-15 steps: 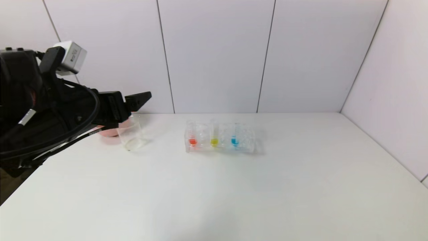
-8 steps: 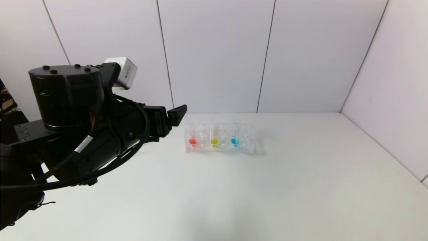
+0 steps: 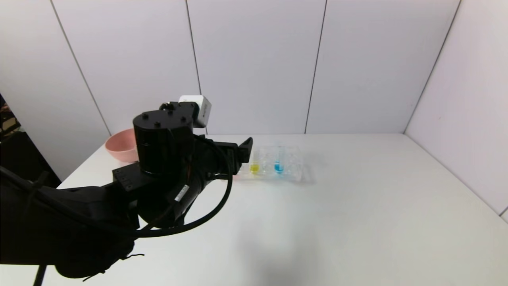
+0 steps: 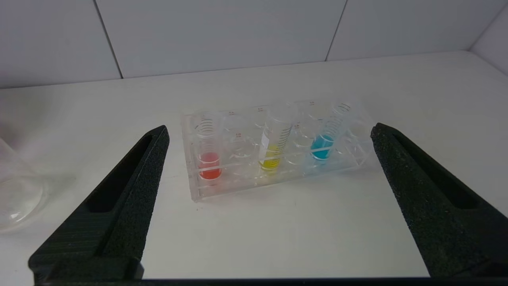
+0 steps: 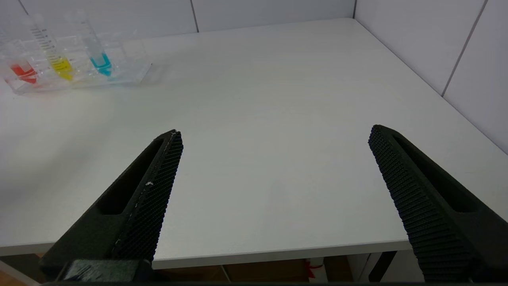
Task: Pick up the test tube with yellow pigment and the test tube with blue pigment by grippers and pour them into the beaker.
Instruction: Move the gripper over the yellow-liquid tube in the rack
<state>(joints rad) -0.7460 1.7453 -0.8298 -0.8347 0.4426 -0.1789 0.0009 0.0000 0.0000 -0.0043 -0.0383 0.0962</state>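
**Left end effector wide open, short of the rack**

The left end effector [image 4: 270,135] hangs above the counter [image 3: 357,206] with its jaws spread wide and nothing between them, pointed at the rack [image 4: 278,159] and still moving toward it, just short of it. Its arm reaches in from the robot's left, the bulky black wrist joint upright, the cable looping under it and the white box [image 3: 196,109] on top; in the head view it covers the rack's left end. The right end effector [image 5: 274,159] is also wide open and holds nothing, low at the counter's near edge, well apart from the rack.

The pink bowl [image 3: 121,149] sits at the far left of the counter, behind the arm. The clear rack stands near the back wall. The beaker [image 4: 16,194] stands on the counter to the rack's left, only partly in view. In the rack, left to right, stand the red tube [image 4: 208,159], the yellow tube [image 4: 274,147] and the blue tube [image 4: 325,137], all roughly upright with empty holes between them.
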